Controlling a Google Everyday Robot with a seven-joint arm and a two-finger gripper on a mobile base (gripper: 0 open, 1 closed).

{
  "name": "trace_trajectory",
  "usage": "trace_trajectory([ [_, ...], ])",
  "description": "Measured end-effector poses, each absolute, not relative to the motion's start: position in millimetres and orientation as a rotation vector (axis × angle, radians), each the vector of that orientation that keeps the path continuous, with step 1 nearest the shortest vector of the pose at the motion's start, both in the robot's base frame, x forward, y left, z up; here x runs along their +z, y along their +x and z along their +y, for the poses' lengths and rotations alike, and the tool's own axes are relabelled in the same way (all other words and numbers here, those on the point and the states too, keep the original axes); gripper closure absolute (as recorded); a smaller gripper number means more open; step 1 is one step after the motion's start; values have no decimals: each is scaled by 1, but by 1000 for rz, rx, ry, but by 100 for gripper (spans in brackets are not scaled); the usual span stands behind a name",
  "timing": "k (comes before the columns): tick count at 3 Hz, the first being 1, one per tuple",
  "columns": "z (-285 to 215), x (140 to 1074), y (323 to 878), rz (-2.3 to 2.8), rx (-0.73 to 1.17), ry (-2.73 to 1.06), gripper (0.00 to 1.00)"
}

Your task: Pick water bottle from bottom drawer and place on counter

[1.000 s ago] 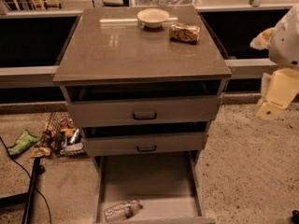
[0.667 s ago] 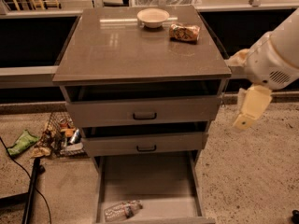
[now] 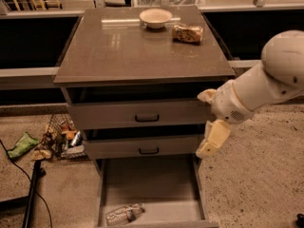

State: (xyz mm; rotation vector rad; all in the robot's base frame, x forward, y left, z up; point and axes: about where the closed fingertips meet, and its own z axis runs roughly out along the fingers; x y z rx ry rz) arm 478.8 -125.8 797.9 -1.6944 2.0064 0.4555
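The water bottle [image 3: 124,213] is small, clear and crinkled. It lies on its side at the front left of the open bottom drawer [image 3: 151,182], on the plain grey floor. The counter [image 3: 128,46] is the glossy grey-brown top of the cabinet. My gripper [image 3: 209,141] hangs from the white arm at the cabinet's right front corner, level with the middle drawer and above the bottom drawer's right side. It is apart from the bottle and holds nothing that I can see.
A cream bowl [image 3: 155,18] and a tan packaged snack [image 3: 187,33] sit at the back of the counter. The two upper drawers [image 3: 142,118] stand slightly pulled out. A wire basket of litter [image 3: 61,137], a green wrapper [image 3: 21,145] and a black cable [image 3: 28,194] lie on the floor at left.
My arm has swung left and down from the right edge of the view, bringing the gripper to the cabinet's right front corner. The bottle and drawers have not moved.
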Motion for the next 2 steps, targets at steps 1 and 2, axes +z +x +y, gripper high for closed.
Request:
trace_trajectory([
  [1, -122, 793, 480, 2004, 471, -1688, 0],
  [2, -113, 773, 477, 1985, 525, -1704, 0],
])
